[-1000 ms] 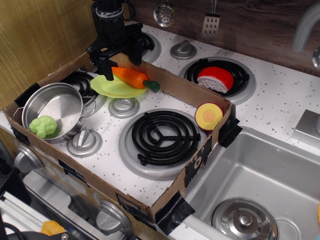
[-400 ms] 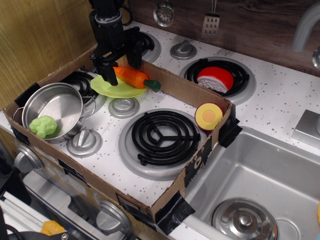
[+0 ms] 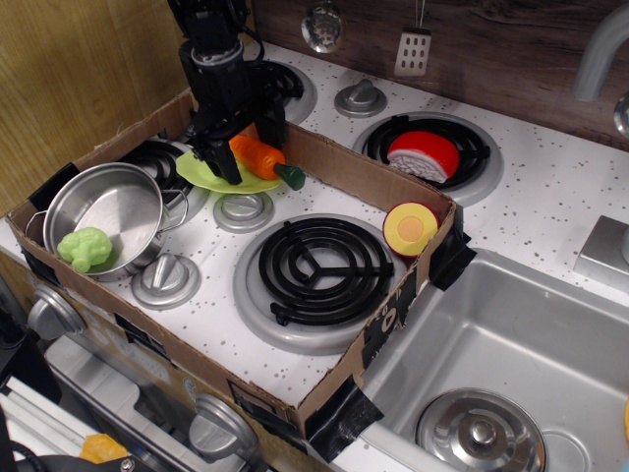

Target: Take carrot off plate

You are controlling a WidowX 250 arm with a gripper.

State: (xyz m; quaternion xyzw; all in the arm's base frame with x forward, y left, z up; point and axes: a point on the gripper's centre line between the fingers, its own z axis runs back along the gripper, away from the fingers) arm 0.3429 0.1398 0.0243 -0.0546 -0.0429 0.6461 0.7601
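Observation:
The orange carrot [image 3: 261, 154] with its dark green stem end [image 3: 292, 177] lies across the yellow-green plate [image 3: 204, 170] at the back left of the stove, inside the cardboard frame. My black gripper [image 3: 254, 153] has come down over the carrot's thick end. One finger [image 3: 232, 169] stands on the near side and the other [image 3: 277, 130] on the far side. The jaws look open, straddling the carrot, which still rests on the plate. The gripper hides part of the plate.
A steel pot [image 3: 103, 216] holding a lumpy light-green vegetable [image 3: 85, 248] stands front left. The cardboard wall [image 3: 359, 167] runs right behind the plate. A halved peach-like toy [image 3: 411, 227] sits at the right wall, a red-white toy [image 3: 423, 154] on the back burner, and a sink [image 3: 511, 364] at right.
The gripper has dropped and shifted right, from above the plate's left side down over the carrot. The carrot has turned slightly, its stem end now a bit lower and to the left.

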